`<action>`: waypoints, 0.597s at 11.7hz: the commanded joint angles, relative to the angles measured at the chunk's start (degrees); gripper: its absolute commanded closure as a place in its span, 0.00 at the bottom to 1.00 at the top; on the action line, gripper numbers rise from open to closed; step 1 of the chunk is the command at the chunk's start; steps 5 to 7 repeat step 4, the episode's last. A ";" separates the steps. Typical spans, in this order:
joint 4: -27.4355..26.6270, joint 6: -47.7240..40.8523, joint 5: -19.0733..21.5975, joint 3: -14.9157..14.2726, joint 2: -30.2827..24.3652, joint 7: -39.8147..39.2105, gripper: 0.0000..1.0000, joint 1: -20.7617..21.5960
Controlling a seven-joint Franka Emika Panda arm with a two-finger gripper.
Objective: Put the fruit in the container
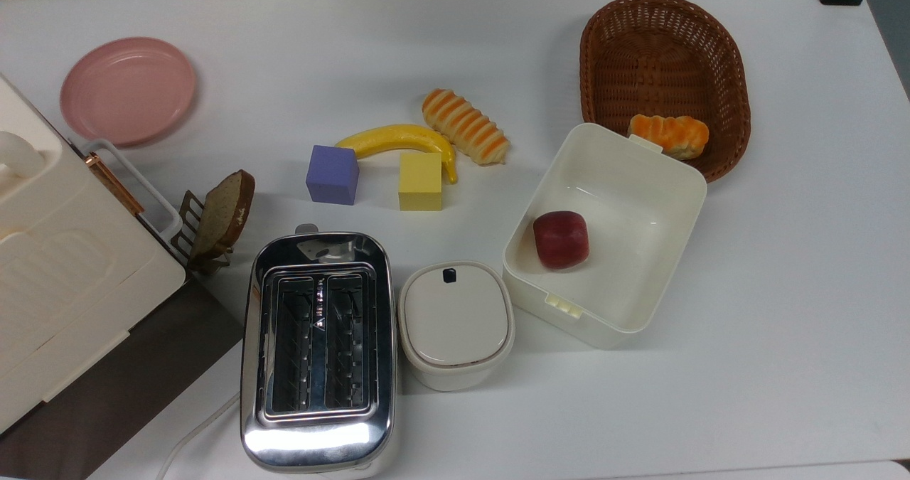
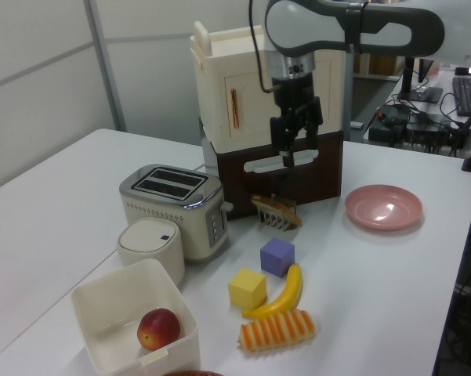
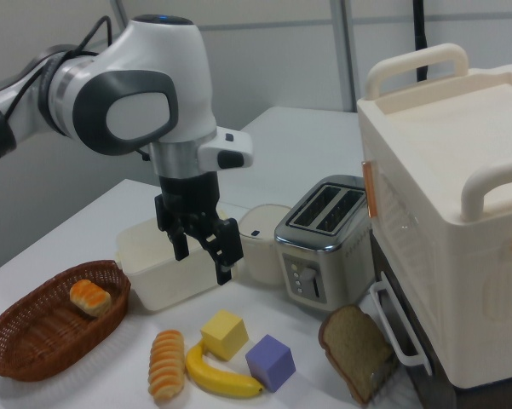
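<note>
White table (image 1: 782, 309) carries container (image 1: 665, 174), wicker basket (image 1: 732, 75), lidded pot (image 1: 456, 323), toaster (image 1: 318, 352), pink plate (image 1: 128, 89). Also banana (image 1: 398, 139), striped roll (image 1: 463, 126), purple block (image 1: 332, 174), yellow block (image 1: 420, 180), cream cabinet (image 1: 64, 281).

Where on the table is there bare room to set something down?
Free: the white table to the top view's right of the container, and between pink plate and wicker basket. Crowded: around toaster, lidded pot, blocks and banana.
</note>
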 commanded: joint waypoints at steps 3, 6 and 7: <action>-1.39 0.64 1.85 -1.94 -0.99 -2.27 0.00 0.54; -1.48 0.64 1.94 -1.94 -1.08 -2.27 0.00 0.54; -1.48 0.64 1.94 -1.94 -1.08 -2.27 0.00 0.54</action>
